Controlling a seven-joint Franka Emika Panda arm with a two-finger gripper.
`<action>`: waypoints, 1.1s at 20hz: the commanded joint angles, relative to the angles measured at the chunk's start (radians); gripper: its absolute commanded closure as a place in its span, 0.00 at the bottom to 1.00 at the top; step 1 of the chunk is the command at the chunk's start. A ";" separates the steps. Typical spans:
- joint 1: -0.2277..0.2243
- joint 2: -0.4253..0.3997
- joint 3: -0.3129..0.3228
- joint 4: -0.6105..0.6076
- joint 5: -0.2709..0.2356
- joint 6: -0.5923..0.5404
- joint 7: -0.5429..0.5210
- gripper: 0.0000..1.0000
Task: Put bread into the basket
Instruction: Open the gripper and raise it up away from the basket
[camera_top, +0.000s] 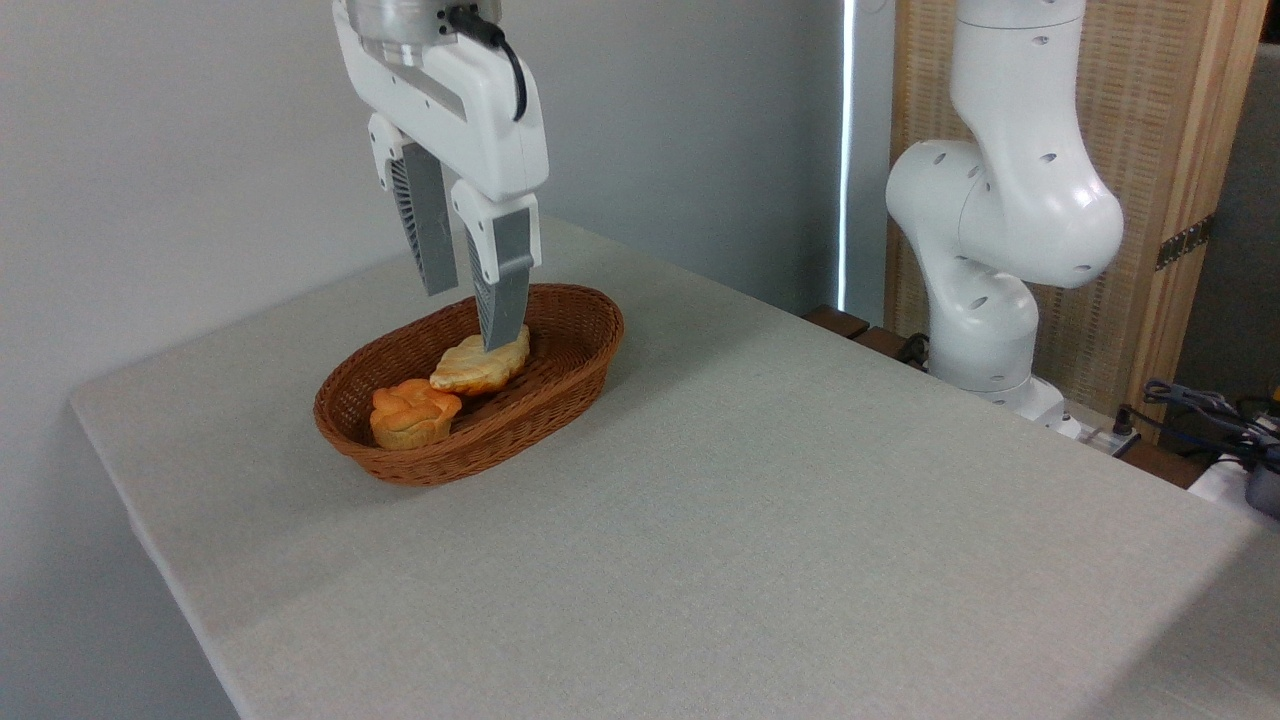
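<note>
The bread (478, 366), a golden leaf-shaped loaf with pale sides, lies inside the oval reddish-brown wicker basket (580, 360) near its middle. My gripper (470, 318) hangs above the loaf with its two grey fingers (503, 290) spread apart and nothing between them. The nearer fingertip overlaps the loaf's far end in this view; whether it touches is unclear.
A small round knotted orange bun (412, 412) sits in the basket's near-left end. The basket stands on a grey cloth-covered table (760, 500). The arm's white base (990, 300) rises at the table's far right edge, with cables (1210, 410) beside it.
</note>
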 joint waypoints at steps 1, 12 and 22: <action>-0.019 -0.038 0.014 -0.046 0.028 0.005 0.000 0.00; -0.037 -0.032 0.005 -0.046 0.112 -0.037 -0.061 0.00; -0.036 -0.032 0.014 -0.044 0.112 -0.055 -0.055 0.00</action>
